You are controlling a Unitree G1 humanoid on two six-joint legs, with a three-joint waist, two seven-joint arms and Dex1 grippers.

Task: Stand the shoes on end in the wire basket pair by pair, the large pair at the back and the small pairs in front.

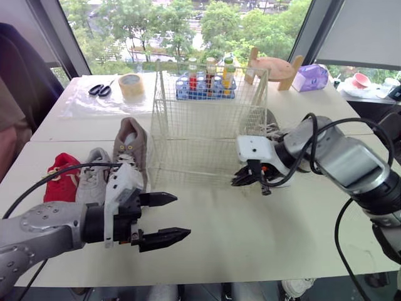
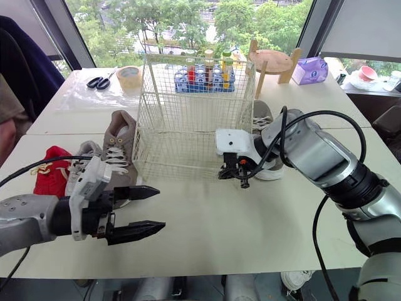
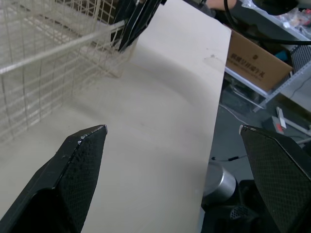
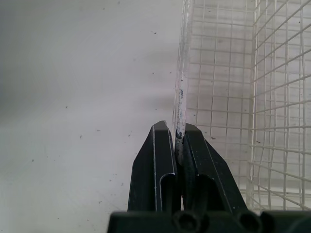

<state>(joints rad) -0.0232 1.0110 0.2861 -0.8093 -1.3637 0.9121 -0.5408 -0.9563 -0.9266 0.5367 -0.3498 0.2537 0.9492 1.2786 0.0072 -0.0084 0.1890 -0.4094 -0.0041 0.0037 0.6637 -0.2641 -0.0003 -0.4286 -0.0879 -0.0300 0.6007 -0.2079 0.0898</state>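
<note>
The wire basket (image 1: 194,125) is standing upright near the middle of the white table (image 1: 250,238), its long side facing the robot. The right gripper (image 4: 179,128) is pinching the top wire of the basket's near side close to its right corner, jaws closed tight on that wire well above the tabletop. To the robot's left of the basket, three shoes are lying side by side with their soles down: a taupe shoe (image 1: 131,150) just beside the basket's left wall, then a grey shoe (image 1: 94,175), then a red shoe (image 1: 61,179) outermost. A pale shoe (image 2: 263,116) is lying at the basket's right side, partly hidden behind the right arm. The left gripper (image 1: 180,216) is hovering over the table in front of the basket's left end, jaws spread wide and holding nothing. Across the far table, scissors (image 1: 100,89), a tape roll (image 1: 131,84) and a blue bottle rack (image 1: 207,84) are sitting behind the basket.
</note>
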